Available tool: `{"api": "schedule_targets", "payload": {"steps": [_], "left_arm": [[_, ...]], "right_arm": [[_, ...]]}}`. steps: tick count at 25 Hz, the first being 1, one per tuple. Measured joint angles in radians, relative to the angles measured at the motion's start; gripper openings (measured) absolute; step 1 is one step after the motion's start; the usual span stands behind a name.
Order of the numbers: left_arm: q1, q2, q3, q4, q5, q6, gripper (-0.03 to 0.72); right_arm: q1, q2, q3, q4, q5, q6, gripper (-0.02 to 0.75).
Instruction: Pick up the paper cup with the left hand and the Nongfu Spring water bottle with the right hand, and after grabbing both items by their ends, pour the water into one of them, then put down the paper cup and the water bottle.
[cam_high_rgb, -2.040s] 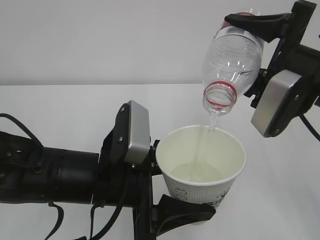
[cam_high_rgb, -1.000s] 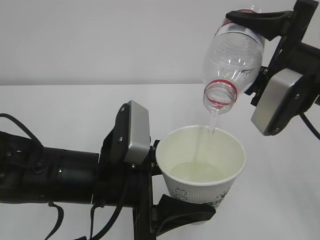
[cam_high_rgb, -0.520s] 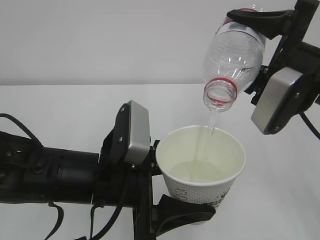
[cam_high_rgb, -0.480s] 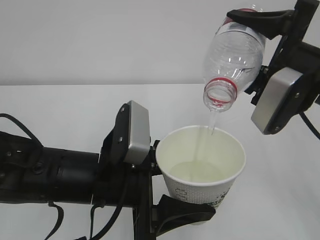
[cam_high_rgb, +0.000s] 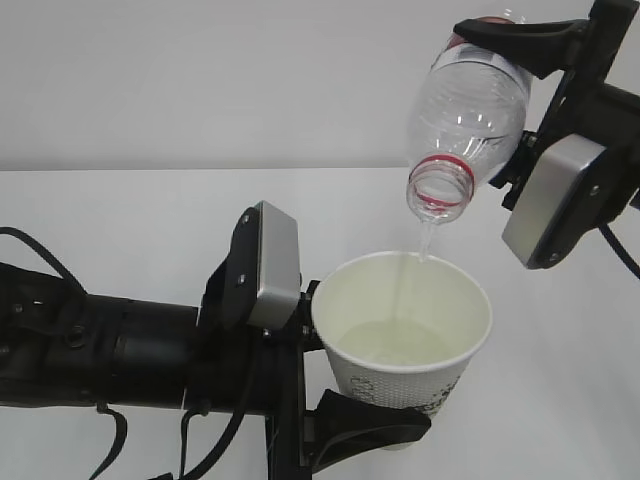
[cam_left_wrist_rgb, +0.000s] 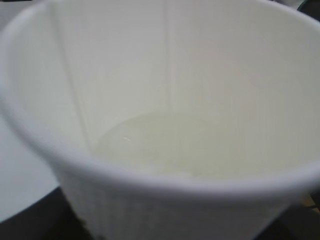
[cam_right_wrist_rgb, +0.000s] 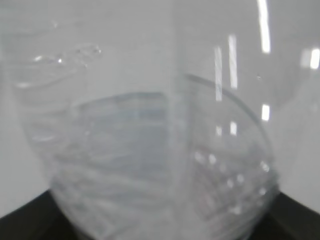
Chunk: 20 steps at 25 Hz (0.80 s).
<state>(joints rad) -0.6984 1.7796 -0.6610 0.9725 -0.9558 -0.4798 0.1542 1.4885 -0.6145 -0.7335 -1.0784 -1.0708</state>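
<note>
Pour step in hand. Left hand (cam_high_rgb: 352, 385) grasping cup (cam_high_rgb: 405, 345) by lower wall, upright, low centre. Right hand (cam_high_rgb: 520, 95) clamped on bottle (cam_high_rgb: 468, 105) near base, tipped mouth-down above cup's far rim. Thin water (cam_high_rgb: 424, 243) stream falling in; pale pool at bottom. Next, likely: tip bottle back upright once empty, then set both down. Bottle label and base partly hidden behind finger; fingertips mostly out of sight. Wrist views blurred.

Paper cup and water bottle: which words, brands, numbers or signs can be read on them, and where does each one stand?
None can be read.
paper cup: dark printed marks on its lower side, too small and partly hidden to read.
water bottle: a red neck ring and part of a red and white label show; its label is not readable in any view.
</note>
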Motion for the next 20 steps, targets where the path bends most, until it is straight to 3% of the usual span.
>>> {"api": "schedule_targets", "payload": {"steps": [20], "left_arm": [[0.000, 0.000, 0.000, 0.000, 0.000, 0.000, 0.531]], "right_arm": [[0.000, 0.000, 0.000, 0.000, 0.000, -0.005, 0.525]]}}
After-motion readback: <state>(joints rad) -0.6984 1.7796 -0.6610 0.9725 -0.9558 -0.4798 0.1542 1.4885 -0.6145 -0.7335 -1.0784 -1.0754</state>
